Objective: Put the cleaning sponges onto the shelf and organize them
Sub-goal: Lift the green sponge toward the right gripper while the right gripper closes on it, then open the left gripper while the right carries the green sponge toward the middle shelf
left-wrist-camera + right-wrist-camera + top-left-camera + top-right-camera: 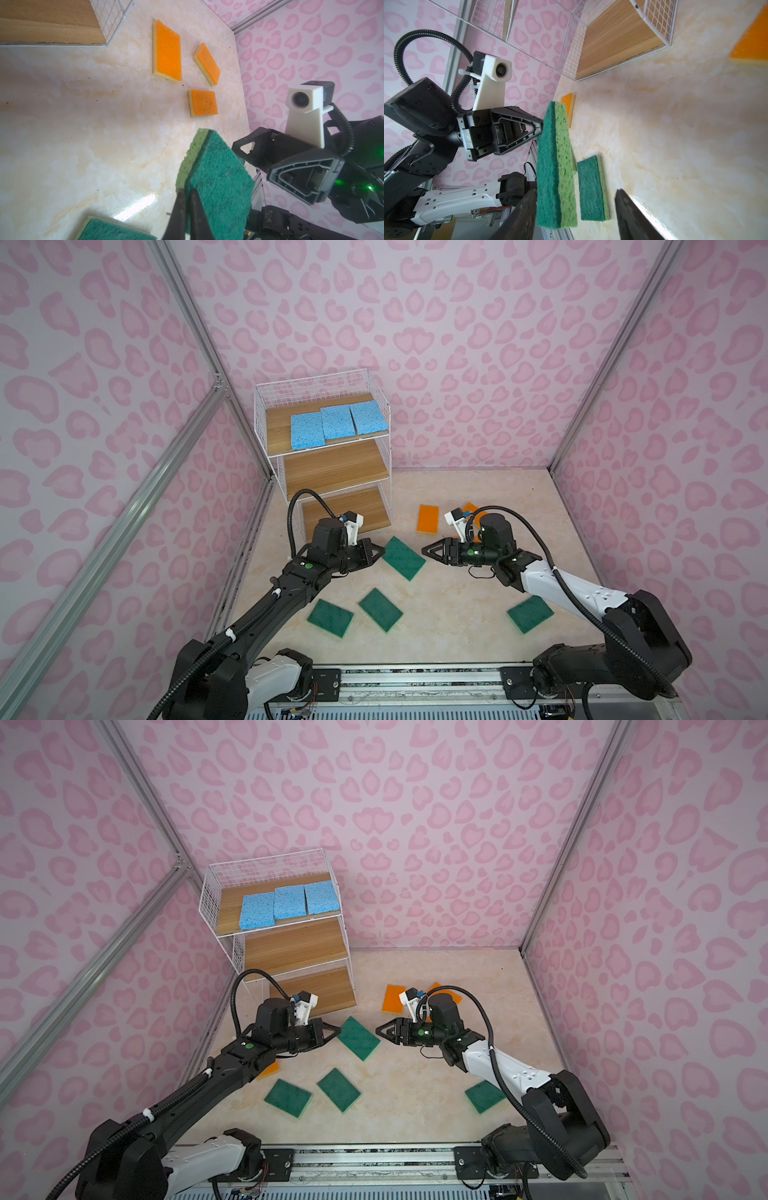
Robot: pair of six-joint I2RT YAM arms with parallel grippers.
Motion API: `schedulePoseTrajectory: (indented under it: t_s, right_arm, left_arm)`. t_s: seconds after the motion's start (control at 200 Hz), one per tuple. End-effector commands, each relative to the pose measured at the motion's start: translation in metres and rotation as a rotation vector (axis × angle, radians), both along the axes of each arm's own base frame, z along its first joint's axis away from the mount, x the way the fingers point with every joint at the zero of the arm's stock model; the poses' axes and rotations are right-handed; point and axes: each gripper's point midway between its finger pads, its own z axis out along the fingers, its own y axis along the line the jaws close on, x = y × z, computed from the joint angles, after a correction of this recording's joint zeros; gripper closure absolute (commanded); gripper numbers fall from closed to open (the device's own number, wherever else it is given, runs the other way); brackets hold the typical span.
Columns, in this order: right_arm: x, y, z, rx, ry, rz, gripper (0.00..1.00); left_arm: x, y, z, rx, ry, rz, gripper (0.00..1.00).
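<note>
Left hand (380, 550) pinches a fuzzy green rectangular sponge (404, 559); right hand (424, 549) gapes beside it.

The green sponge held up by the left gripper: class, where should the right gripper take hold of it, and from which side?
Probably the free corner of the green sponge, opposite the left gripper, pinching across its thickness, dark face to pale base. Come in edge-on from the side of the right gripper: that end is unobstructed and faces its open jaws.
</note>
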Motion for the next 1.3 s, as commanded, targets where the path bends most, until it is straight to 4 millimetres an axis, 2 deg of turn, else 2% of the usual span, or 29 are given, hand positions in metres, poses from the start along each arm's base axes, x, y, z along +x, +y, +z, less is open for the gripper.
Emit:
schedulePoseTrajectory:
  t_s: [0.0,0.145,0.325,0.39,0.46,0.575,0.665,0.725,0.85,1.02,1.055,1.085,1.1,1.14,1.16,1.185,1.295]
  right_arm:
    - [-0.005,0.01,0.005,0.025,-0.008,0.048,0.43]
    - [-0.014,0.021,0.004,0.01,-0.001,0.096,0.5]
    - [-0.018,0.025,0.005,0.0,0.009,0.12,0.71]
    - [-0.018,0.026,0.006,0.001,0.011,0.123,0.75]
    - [-0.019,0.028,0.007,0.003,0.014,0.133,0.73]
    - [-0.021,0.027,0.008,-0.01,0.013,0.141,0.56]
    - [-0.022,0.027,0.007,-0.018,0.012,0.144,0.56]
    - [-0.023,0.027,0.006,-0.018,0.015,0.145,0.63]
    - [-0.023,0.028,0.006,-0.008,0.018,0.144,0.87]
    - [-0.021,0.031,0.01,0.006,0.013,0.134,0.94]
    - [-0.021,0.031,0.011,0.009,0.011,0.131,0.95]
    - [-0.02,0.031,0.013,0.013,0.007,0.125,0.95]
    - [-0.019,0.031,0.013,0.013,0.008,0.123,0.95]
    - [-0.017,0.031,0.015,0.015,0.0,0.114,0.95]
    - [-0.017,0.031,0.016,0.017,-0.003,0.109,0.95]
    - [-0.015,0.031,0.018,0.02,-0.006,0.102,0.95]
    - [-0.006,0.031,0.028,0.035,-0.023,0.069,0.95]
  left_arm:
    - [0.0,-0.001,0.008,-0.02,-0.013,-0.012,0.96]
    - [0.001,0.001,0.007,-0.019,-0.009,-0.01,0.96]
    - [0.002,0.002,0.01,-0.024,-0.013,-0.011,0.96]
    - [0.002,0.003,0.012,-0.023,-0.017,-0.009,0.96]
    - [0.003,0.004,0.014,-0.024,-0.021,-0.005,0.96]
    - [0.003,0.006,0.017,-0.023,-0.026,-0.001,0.96]
    - [0.004,0.008,0.018,-0.024,-0.028,0.006,0.97]
    - [0.004,0.009,0.018,-0.025,-0.03,0.008,0.96]
    - [0.004,0.009,0.019,-0.034,-0.03,0.01,0.96]
    - [0.002,0.01,0.022,-0.036,-0.033,0.01,0.96]
    - [0.002,0.011,0.022,-0.028,-0.035,0.015,0.89]
    - [0.001,0.013,0.022,-0.02,-0.037,0.021,0.71]
    - [0.001,0.015,0.022,-0.013,-0.036,0.028,0.66]
    - [0.0,0.019,0.022,0.0,-0.042,0.048,0.36]
    - [-0.001,0.022,0.022,0.007,-0.046,0.059,0.17]
    - [-0.002,0.024,0.023,0.012,-0.056,0.072,0.01]
    - [-0.005,0.042,0.028,0.046,-0.092,0.149,0.02]
